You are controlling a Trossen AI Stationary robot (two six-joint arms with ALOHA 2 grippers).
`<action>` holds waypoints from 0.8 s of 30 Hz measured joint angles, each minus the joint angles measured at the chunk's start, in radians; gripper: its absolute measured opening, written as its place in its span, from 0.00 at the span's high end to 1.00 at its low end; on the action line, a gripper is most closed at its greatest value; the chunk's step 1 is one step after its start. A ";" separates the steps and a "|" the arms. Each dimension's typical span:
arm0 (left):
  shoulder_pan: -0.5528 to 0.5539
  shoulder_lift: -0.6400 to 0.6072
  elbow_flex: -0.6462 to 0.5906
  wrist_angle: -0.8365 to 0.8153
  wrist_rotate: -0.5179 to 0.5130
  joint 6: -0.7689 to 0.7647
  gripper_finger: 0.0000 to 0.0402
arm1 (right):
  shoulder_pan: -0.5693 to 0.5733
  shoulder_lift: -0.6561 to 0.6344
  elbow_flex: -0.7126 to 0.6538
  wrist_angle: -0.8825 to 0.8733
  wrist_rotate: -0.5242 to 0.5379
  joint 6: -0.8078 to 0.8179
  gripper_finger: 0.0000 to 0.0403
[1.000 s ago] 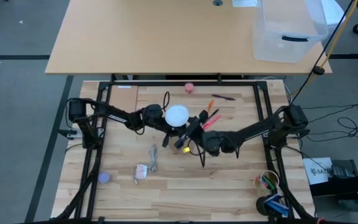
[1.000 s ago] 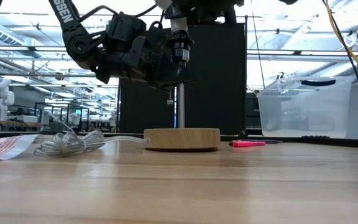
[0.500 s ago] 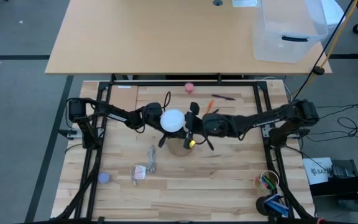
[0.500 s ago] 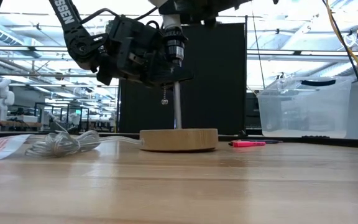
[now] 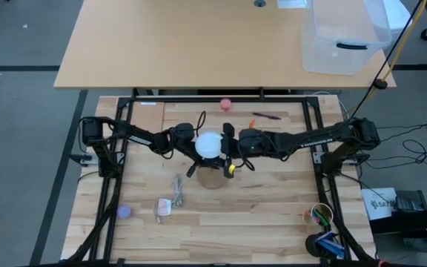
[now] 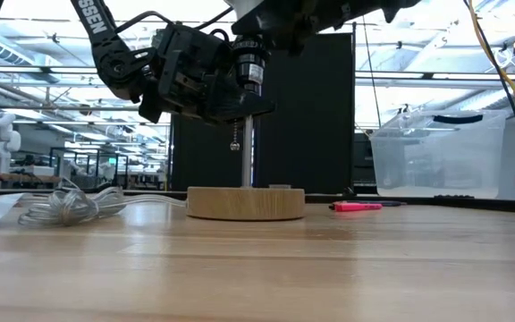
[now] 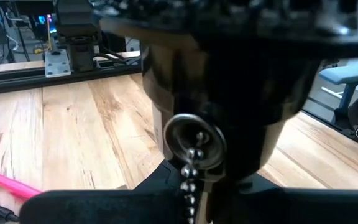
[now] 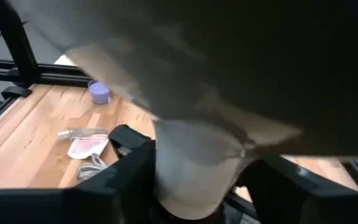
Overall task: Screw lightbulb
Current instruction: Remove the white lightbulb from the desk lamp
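Note:
The white lightbulb [image 5: 210, 143] sits on top of the lamp stand. The stand has a black socket [image 6: 249, 67] on a thin post [image 6: 247, 152] over a round wooden base [image 6: 246, 202], and a pull chain hangs from the socket [image 7: 194, 140]. My left gripper [image 5: 193, 144] is shut on the post just below the socket from the table's left. My right gripper [image 5: 225, 148] is opening at the bulb from the table's right. In the low view the bulb is above the picture's top edge. The right wrist view shows the bulb close up [image 8: 194, 165]. My left gripper pinches the post just under the black socket [image 6: 240, 72] between its two fingers, coming level from the table's left. The stand is upright, with its wooden base on the table. My right gripper is letting go of the lightbulb, with one finger [image 8: 126, 171] on each side of its tapering lower part [image 8: 191, 180]. It comes roughly level from the table's right. The bulb stands globe up over the socket.
A clear cord [image 5: 178, 185] and a small packet [image 5: 165, 206] lie left of the base. A pink ball [image 5: 227, 104] and markers [image 5: 254, 122] lie toward the far edge, and a pink marker [image 6: 358, 207] lies right of the base. A purple object [image 5: 124, 211] and a pen cup [image 5: 319, 215] are near the front.
My right arm has swung from a bent pose toward the table's far edge and straightened, and its gripper has come in against the bulb's right side. The wooden base and the cord have slid a little toward the table's left. My left gripper has stayed on the post below the socket.

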 joint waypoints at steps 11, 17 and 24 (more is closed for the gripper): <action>0.000 0.000 -0.001 0.002 -0.006 -0.005 0.93 | 0.094 -0.055 0.032 -0.110 0.290 0.047 0.24; 0.002 0.000 -0.001 0.003 -0.013 -0.004 0.93 | 0.176 -0.098 0.031 -0.202 0.430 0.087 0.25; 0.003 0.000 -0.002 0.005 -0.051 -0.014 0.93 | 0.292 -0.105 0.031 -0.288 0.753 0.134 0.25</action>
